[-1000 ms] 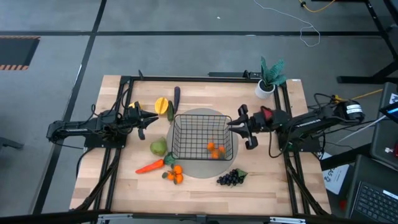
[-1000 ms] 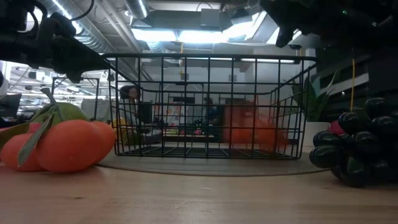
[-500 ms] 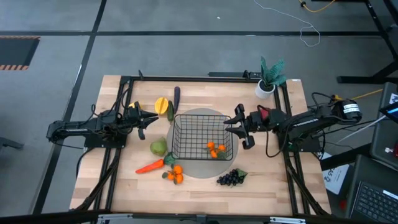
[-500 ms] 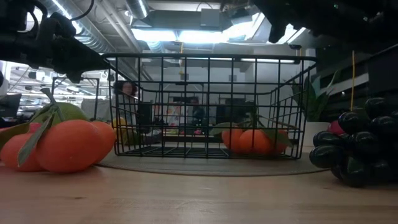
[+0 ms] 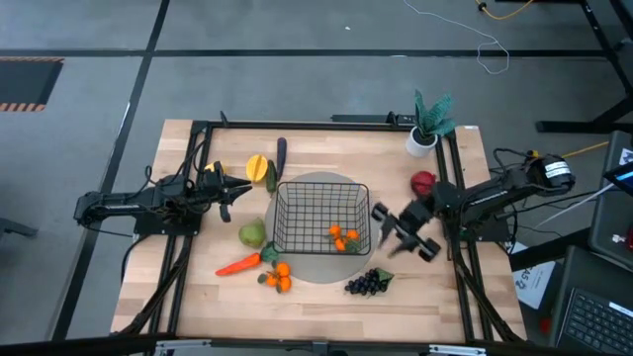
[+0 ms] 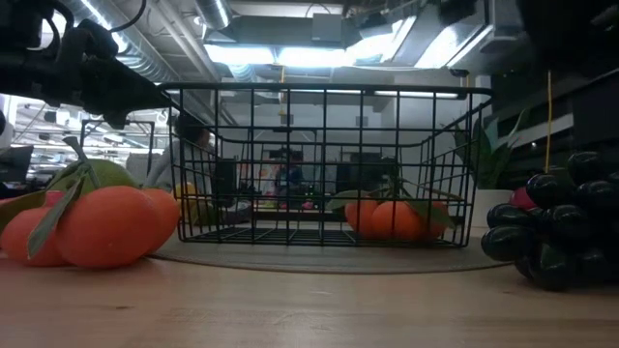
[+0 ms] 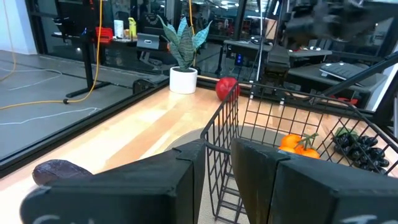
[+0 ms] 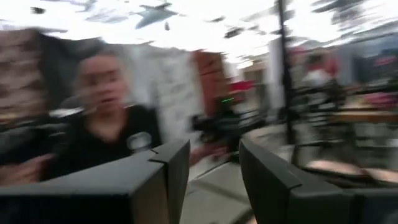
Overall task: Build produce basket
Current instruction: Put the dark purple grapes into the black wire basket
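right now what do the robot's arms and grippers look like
Both arms are dark, slim and jointed, each trailing black cables to its table edge. The left gripper and right gripper are black with two flat, blocky fingers. The right arm has a pale grey cylinder near its base.

High camera looks straight down on the counter [image 5: 198, 287]; low one sits level at its surface — both share the basket [image 5: 318, 213].

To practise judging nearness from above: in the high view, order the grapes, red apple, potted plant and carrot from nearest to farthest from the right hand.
From the right hand:
1. Grapes, on the table's near side; the red apple, by the right edge, comes next.
2. Potted plant, at the far right corner.
3. Carrot, beyond the basket, on the left.
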`<state>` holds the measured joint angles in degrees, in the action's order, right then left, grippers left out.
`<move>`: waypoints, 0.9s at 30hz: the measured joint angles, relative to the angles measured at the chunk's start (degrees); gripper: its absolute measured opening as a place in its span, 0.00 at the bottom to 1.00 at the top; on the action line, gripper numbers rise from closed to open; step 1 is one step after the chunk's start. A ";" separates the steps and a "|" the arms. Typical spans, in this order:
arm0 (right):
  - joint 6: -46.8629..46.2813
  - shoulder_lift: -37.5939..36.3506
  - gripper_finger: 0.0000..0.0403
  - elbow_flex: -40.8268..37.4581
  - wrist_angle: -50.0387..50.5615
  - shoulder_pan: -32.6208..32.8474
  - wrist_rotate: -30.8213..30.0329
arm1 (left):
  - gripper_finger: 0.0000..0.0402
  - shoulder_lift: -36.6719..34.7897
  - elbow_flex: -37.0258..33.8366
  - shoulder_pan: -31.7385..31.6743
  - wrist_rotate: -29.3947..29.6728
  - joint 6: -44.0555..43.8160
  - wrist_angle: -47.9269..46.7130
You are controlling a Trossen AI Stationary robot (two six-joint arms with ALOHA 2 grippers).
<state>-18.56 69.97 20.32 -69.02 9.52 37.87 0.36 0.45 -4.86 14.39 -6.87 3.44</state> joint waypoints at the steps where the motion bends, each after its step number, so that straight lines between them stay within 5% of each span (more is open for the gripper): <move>1: -1.54 0.00 0.35 0.00 0.85 1.30 0.59 | 0.17 0.00 0.00 0.00 0.00 0.00 0.00; 7: -11.20 0.00 0.35 0.00 8.58 7.79 -0.11 | 0.17 0.00 0.00 0.00 0.00 0.00 0.00; 19: -43.15 0.00 0.35 0.00 41.32 14.78 -23.19 | 0.17 0.00 0.00 0.00 1.64 0.00 0.09; 27: -55.30 0.00 0.35 0.00 53.84 14.93 -27.14 | 0.17 0.00 0.00 0.00 3.06 -0.01 0.17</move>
<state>-73.87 69.97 20.32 -15.18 24.45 10.73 0.36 0.45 -4.86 17.45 -6.88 3.62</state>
